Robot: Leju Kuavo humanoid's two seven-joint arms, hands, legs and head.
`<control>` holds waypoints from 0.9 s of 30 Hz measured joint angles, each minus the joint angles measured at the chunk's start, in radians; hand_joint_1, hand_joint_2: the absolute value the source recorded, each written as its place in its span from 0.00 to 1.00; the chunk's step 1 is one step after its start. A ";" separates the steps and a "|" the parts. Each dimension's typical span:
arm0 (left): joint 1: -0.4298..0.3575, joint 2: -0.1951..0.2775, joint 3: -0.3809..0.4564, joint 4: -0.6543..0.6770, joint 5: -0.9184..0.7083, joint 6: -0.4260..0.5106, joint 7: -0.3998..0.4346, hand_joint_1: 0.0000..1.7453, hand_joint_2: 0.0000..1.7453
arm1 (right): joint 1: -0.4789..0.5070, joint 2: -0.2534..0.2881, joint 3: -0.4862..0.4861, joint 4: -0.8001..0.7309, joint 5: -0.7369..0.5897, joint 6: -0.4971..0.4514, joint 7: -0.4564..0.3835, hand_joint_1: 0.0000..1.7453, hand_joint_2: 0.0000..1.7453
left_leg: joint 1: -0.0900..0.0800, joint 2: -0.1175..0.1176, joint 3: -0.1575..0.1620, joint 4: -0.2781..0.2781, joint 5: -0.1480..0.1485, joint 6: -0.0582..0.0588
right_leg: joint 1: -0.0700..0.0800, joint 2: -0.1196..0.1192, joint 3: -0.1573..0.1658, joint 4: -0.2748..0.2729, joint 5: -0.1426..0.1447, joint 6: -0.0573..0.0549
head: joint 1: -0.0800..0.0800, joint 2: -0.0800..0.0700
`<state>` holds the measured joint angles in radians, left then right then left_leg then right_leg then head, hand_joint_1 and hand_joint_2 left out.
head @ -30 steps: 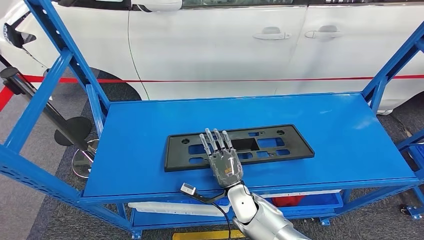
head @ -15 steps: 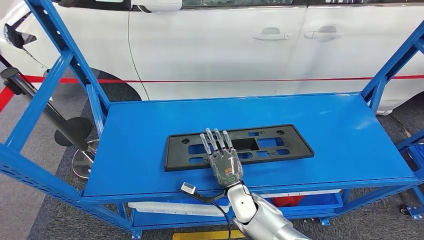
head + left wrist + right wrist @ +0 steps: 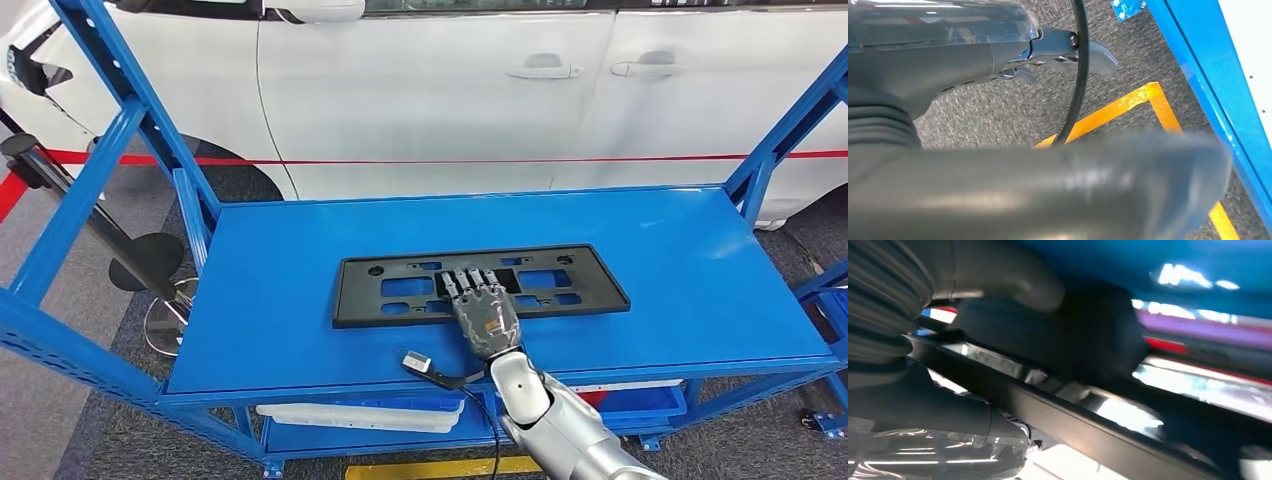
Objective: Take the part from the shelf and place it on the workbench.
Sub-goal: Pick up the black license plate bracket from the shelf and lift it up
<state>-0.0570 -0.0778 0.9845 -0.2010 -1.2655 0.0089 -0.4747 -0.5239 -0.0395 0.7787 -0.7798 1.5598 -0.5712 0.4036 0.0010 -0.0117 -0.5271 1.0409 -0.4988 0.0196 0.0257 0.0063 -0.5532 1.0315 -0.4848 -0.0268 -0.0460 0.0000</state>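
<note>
- Right hand (image 3: 486,318) lay on the black part's (image 3: 400,290) near edge, fingers (image 3: 470,283) over it; grasp unclear.
- Part lay flat on the blue shelf (image 3: 300,330).
- Left hand's (image 3: 998,55) grip couldn't be told.

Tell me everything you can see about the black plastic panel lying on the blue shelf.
The black panel is a long, flat rectangle that looks like matte plastic, with rectangular cut-outs and small round holes along its far edge. It lies flat near the middle of the blue shelf, long side across the view, slightly skewed. The right hand rests on its near middle, fingers curled over the central opening. The right wrist view is too blurred to show the grip.
</note>
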 joint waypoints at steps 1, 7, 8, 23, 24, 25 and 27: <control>0.000 0.000 0.004 0.000 0.003 -0.001 -0.003 0.00 0.00 | 0.012 -0.009 -0.018 -0.023 0.000 0.003 -0.015 1.00 1.00 | 0.000 0.000 -0.001 0.000 0.000 0.000 | 0.000 0.000 -0.001 0.000 0.000 0.000 | 0.000 0.000; 0.001 0.000 0.026 0.000 0.019 -0.013 -0.014 0.00 0.00 | 0.106 -0.047 -0.080 -0.168 0.000 0.009 -0.038 1.00 1.00 | 0.000 -0.001 -0.009 0.001 0.000 0.000 | 0.000 0.000 -0.009 0.000 0.000 0.000 | 0.000 0.000; 0.000 0.000 0.029 0.000 0.020 -0.016 -0.015 0.00 0.00 | 0.116 -0.053 -0.081 -0.187 0.000 0.014 -0.034 1.00 1.00 | 0.000 -0.001 -0.010 0.000 0.000 0.000 | 0.000 0.000 -0.011 0.000 0.000 0.000 | 0.000 0.000; -0.003 -0.007 0.055 0.000 0.016 -0.006 -0.011 0.00 0.00 | 0.185 -0.068 -0.203 -0.364 -0.095 -0.013 -0.216 1.00 1.00 | 0.000 -0.001 -0.017 0.000 0.000 0.000 | 0.000 0.000 -0.016 0.000 0.000 0.000 | 0.000 0.000; -0.003 -0.007 0.057 0.000 0.016 -0.007 -0.011 0.00 0.00 | 0.185 -0.064 -0.223 -0.396 -0.188 -0.003 -0.276 1.00 1.00 | 0.000 -0.001 -0.017 0.000 0.000 0.000 | 0.000 0.000 -0.017 0.000 0.000 0.000 | 0.000 0.000; -0.002 -0.007 0.061 0.000 0.018 -0.008 -0.013 0.00 0.00 | 0.179 -0.060 -0.240 -0.431 -0.315 0.020 -0.342 1.00 1.00 | 0.000 -0.001 -0.017 0.000 0.000 0.000 | 0.000 0.000 -0.017 0.001 0.000 0.000 | 0.000 0.000; -0.002 -0.007 0.069 0.000 0.025 -0.012 -0.021 0.00 0.00 | 0.150 -0.057 -0.266 -0.507 -0.637 0.100 -0.459 1.00 1.00 | 0.000 0.000 -0.017 0.000 0.000 0.000 | 0.000 0.001 -0.017 0.001 0.000 0.000 | 0.000 0.000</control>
<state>-0.0588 -0.0851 1.0533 -0.2010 -1.2408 -0.0027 -0.4952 -0.3744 -0.0964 0.5123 -1.2866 0.9224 -0.4710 -0.0557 0.0012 -0.0121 -0.5441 1.0411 -0.4988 0.0197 0.0256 0.0072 -0.5700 1.0321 -0.4847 -0.0267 -0.0462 0.0000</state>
